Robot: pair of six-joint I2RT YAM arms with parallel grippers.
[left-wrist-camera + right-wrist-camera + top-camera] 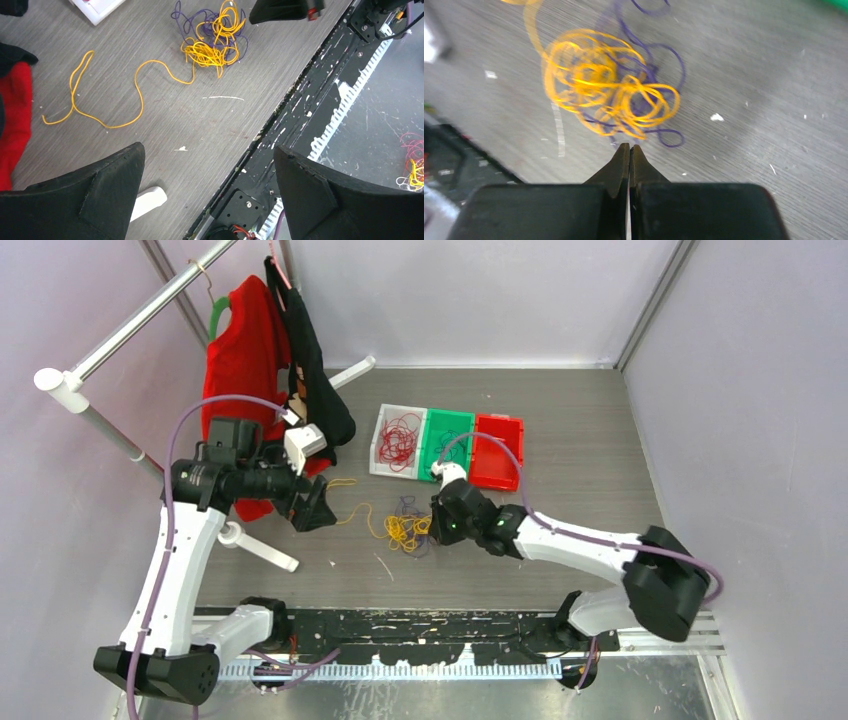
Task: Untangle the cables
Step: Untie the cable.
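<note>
Right gripper (629, 148): jaws together, apparently empty, tips just beside tangled yellow and purple cables (574, 80) on surface (580, 510). Left gripper (207, 150): jaws apart, empty. Advice: reopen, pinch one outer loop, draw away slowly.

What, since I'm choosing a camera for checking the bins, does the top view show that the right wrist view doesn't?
Only the top view: the white bin holding red cables, the green bin, the red bin, and clothes on a rack. Only the right wrist view: the right claw shut, its tips at the edge of the tangle. Both: that yellow and purple tangle on the grey table.
</note>
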